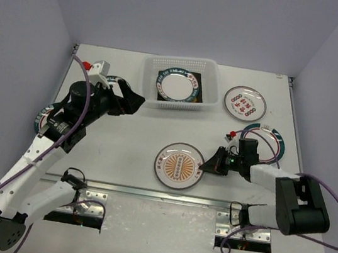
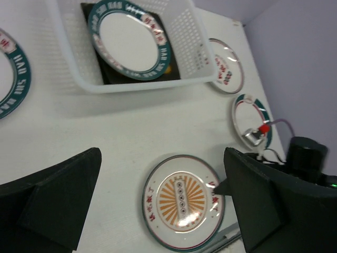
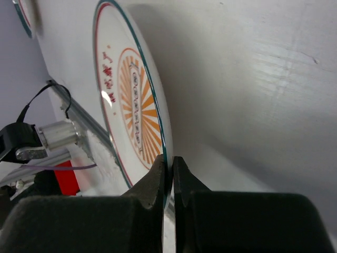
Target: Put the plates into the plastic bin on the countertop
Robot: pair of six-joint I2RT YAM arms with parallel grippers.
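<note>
The white plastic bin point(image 1: 210, 85) stands at the back centre of the countertop point(image 1: 129, 139). It holds a round teal-rimmed plate point(image 1: 177, 84) on top of dark square plates point(image 1: 194, 94). My right gripper point(image 1: 204, 165) is shut on the right rim of an orange sunburst plate point(image 1: 179, 165) low at the countertop. In the right wrist view the jaws point(image 3: 171, 163) pinch that plate's rim point(image 3: 131, 95). My left gripper point(image 1: 135, 102) is open and empty, left of the bin. In the left wrist view its fingers point(image 2: 58, 200) frame the sunburst plate point(image 2: 183, 200) and the bin point(image 2: 131, 81).
A red-motif plate point(image 1: 245, 103) lies right of the bin. A teal-rimmed plate point(image 1: 277, 137) lies partly under my right arm. Another teal-rimmed plate point(image 1: 43, 117) lies partly under my left arm. A metal rail point(image 1: 146, 193) runs along the near edge.
</note>
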